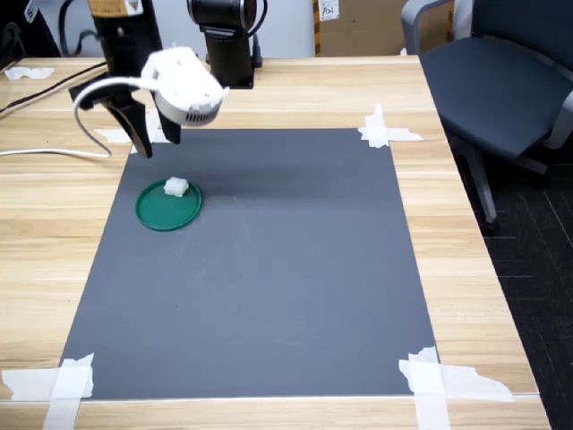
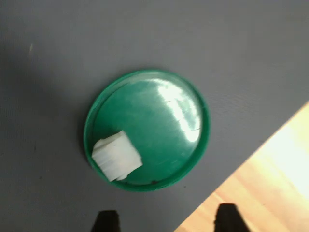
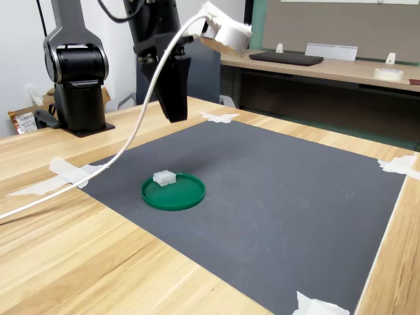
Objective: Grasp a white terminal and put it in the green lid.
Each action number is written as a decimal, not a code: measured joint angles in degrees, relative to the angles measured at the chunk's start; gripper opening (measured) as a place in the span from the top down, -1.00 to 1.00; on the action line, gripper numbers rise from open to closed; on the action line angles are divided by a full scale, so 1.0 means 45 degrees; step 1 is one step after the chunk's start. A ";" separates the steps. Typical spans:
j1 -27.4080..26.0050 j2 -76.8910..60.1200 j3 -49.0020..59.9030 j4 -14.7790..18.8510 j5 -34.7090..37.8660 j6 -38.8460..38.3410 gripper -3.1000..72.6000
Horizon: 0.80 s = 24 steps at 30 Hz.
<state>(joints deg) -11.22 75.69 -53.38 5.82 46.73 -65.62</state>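
Observation:
The green lid lies flat on the dark mat, towards the first exterior view's left. Inside it, against the rim, rests the small white terminal. My gripper hangs in the air above and slightly behind the lid. In the wrist view the two dark fingertips stand well apart with only mat and table edge between them. The gripper is open and touches nothing.
The grey mat is taped to the wooden table with white tape strips at its corners. A black robot base stands behind the mat. A white cable trails over the table. An office chair sits at the first exterior view's right.

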 joint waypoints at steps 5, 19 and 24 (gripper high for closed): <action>0.0000 -0.1589 0.2147 0.0145 -0.2090 -0.0011 0.36; 0.0000 -0.6562 0.5804 0.4314 -0.3832 -0.0011 0.99; 0.0000 -0.8814 0.7361 0.7765 -0.6153 -0.0011 0.99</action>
<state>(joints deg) -11.22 36.03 -20.25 40.76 19.04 -65.67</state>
